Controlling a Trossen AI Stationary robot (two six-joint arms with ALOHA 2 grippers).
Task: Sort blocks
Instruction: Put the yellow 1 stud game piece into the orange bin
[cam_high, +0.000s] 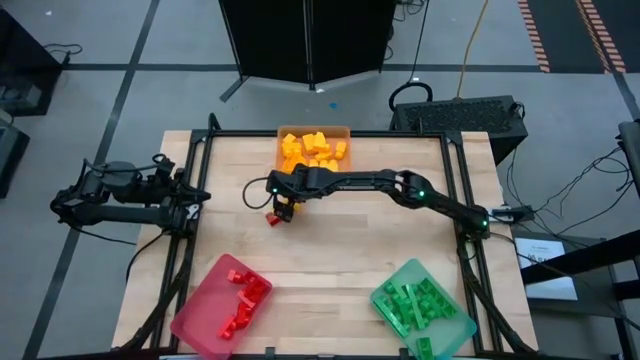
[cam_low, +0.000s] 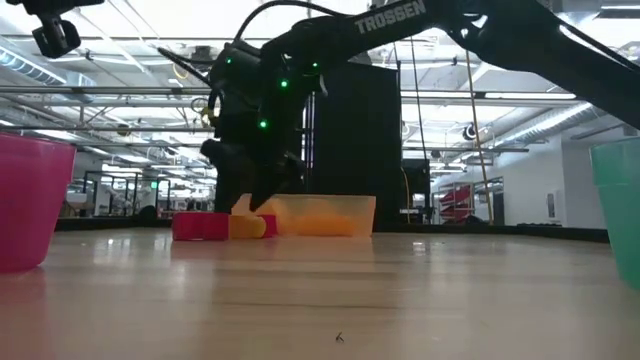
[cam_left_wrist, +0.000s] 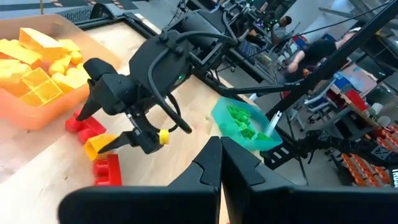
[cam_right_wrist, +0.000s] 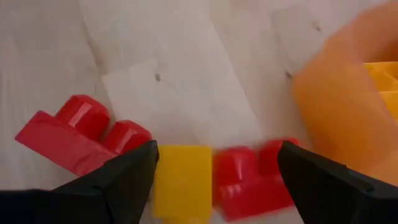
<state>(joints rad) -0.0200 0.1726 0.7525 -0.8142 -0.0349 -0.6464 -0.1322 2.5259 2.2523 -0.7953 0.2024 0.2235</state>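
Observation:
My right gripper is open and points down at the table just in front of the orange tray. A yellow block and a red block lie side by side on the table between its fingers. A second red block lies outside them. In the low view the yellow block sits between red blocks under the gripper. My left gripper is shut and waits at the table's left edge. My right gripper comes from above with its fingers on either side of the yellow and red blocks. One finger stands right beside the yellow block's side; I cannot tell whether it touches. Both blocks rest on the table.
The orange tray holds several yellow and orange blocks. A pink-red tray with red blocks sits at the near left, and a teal-green tray with green blocks at the near right. Bare wood lies between the trays.

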